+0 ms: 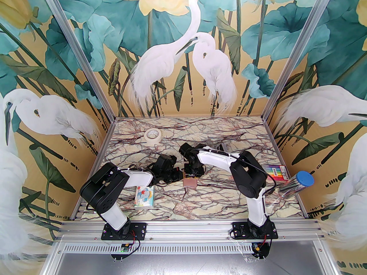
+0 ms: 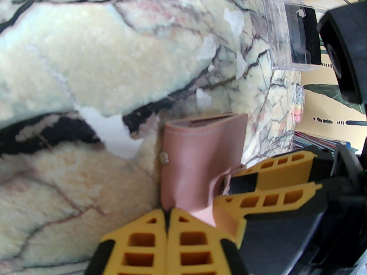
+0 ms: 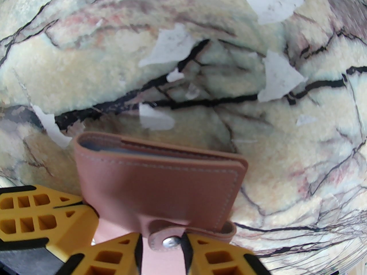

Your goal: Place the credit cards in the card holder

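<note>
Opening stage, I'd say, with no loading started yet. Mid-surface [image 1: 200, 206] both arms meet at the holder [image 1: 189, 183], which lies folded and propped at a tilt. The left end effector [image 2: 167, 213] has its fingers pressed together right at the holder's near corner, but I can't tell if any leather is nipped between them. The right end effector [image 3: 163, 239] is pinching the snap tab [image 3: 172, 236], fingers on either side of it. Next move probably means popping that snap and peeling the cover back while the other side stays pinned, so a gentle pull, not a yank. As for containers, the blue-capped clear tube [image 1: 295, 185] on the right has dark stuff I can't make out. The clear box [image 2: 282, 30] holds a flat black piece, maybe one of the cards, can't say. The holder's blue-grey pockets [image 3: 114, 148] peek out at the open edge with nothing sticking out.
</note>
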Robot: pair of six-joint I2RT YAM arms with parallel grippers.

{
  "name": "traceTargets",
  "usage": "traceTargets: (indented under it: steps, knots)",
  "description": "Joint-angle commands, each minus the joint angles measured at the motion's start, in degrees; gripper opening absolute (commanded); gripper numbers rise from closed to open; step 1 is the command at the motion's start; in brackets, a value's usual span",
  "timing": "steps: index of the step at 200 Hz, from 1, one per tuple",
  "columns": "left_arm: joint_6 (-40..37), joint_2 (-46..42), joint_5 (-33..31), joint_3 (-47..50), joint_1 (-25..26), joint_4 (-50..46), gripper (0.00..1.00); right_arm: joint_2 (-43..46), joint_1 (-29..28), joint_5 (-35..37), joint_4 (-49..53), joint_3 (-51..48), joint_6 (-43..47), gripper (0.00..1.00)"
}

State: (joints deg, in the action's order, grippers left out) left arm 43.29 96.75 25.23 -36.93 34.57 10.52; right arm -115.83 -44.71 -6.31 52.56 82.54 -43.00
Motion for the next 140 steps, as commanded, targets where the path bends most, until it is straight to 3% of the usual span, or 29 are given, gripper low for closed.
traceTargets:
  steps: [1,140]
  knots:
    - [-1.0,1.4,-3.0,0.8,-0.1,-3.2,0.0,-4.3,0.2,5.3,1.9,-1.4,1.3,0.3]
    - [-1.0,1.5,-3.0,1.0,0.0,-3.2,0.0,-0.4,0.6,6.6,2.4,-0.9,1.0,0.22]
